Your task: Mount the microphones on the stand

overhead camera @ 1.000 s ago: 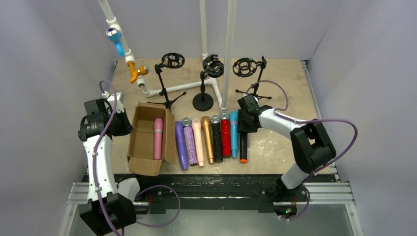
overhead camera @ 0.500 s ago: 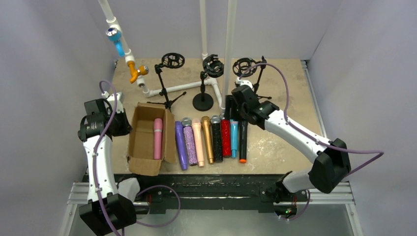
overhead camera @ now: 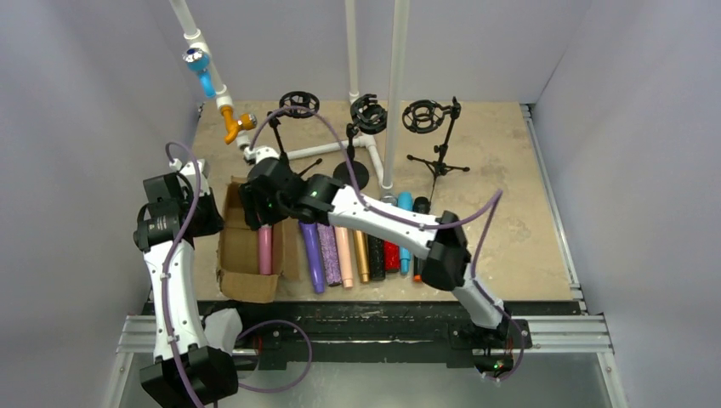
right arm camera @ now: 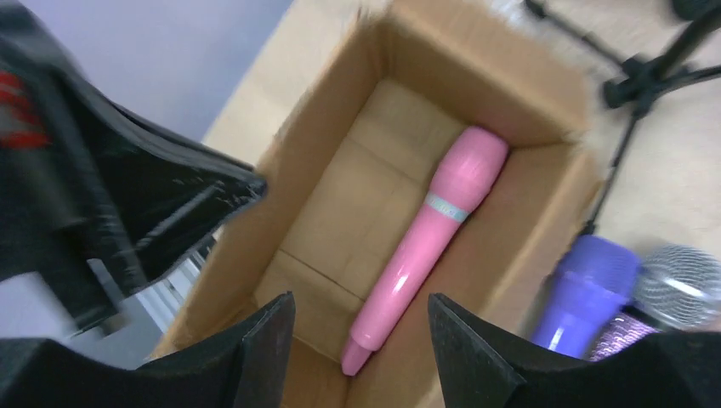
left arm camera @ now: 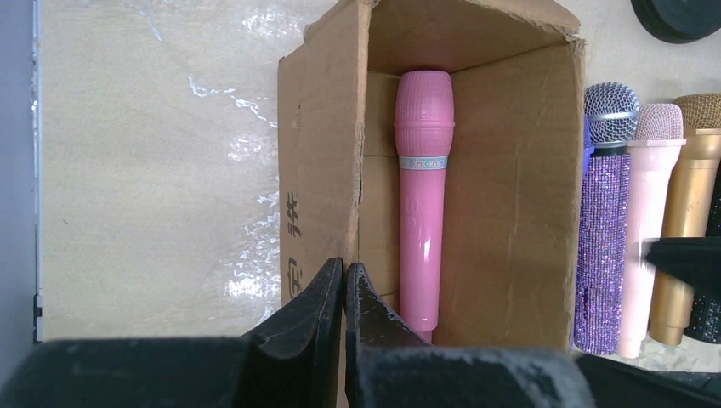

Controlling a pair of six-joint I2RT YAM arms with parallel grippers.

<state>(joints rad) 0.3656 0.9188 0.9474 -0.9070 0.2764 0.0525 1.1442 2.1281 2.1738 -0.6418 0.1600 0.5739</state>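
- Pale grey-lilac walls (overhead camera: pixel 612 76) close in a tan, scuffed tabletop (overhead camera: pixel 510 229) on three sides. A silver metal rail (overhead camera: pixel 578 333) runs along the near edge, where both arms are bolted.
- White plastic pipes (overhead camera: pixel 395 85) rise at the back. The slanted one on the left carries a blue fitting (overhead camera: pixel 201 72) and an orange fitting (overhead camera: pixel 231 126).
- Three black stands with ring-shaped holders line the back: a left tripod stand (overhead camera: pixel 299 104), a middle round-base stand (overhead camera: pixel 367 113) and a right tripod stand (overhead camera: pixel 428 116).
- An open brown cardboard box (left arm camera: pixel 323 153) sits left of centre, and a smooth pink microphone (left arm camera: pixel 422 195) lies flat inside it, head toward the far end.
- Just right of the box there's a row lying side by side:
  - plain purple microphone (overhead camera: pixel 313 259)
  - purple glitter microphone with a grey mesh head (overhead camera: pixel 329 259)
  - peach microphone (overhead camera: pixel 344 259)
  - gold microphone (overhead camera: pixel 361 259)
  - black glitter microphone (overhead camera: pixel 377 259)
  - red glitter microphone (overhead camera: pixel 391 255)
  - blue microphone (overhead camera: pixel 405 204)
  - black microphone with an orange tip (overhead camera: pixel 420 206)
- The right arm stretches across that row, and the right gripper (right arm camera: pixel 361 340) hangs over the box with its jaws spread wide. The pink one is below the gap, not touched.
- The left gripper (left arm camera: pixel 343 280) hovers at the box's left wall, jaws pinched together with nothing visible between them.
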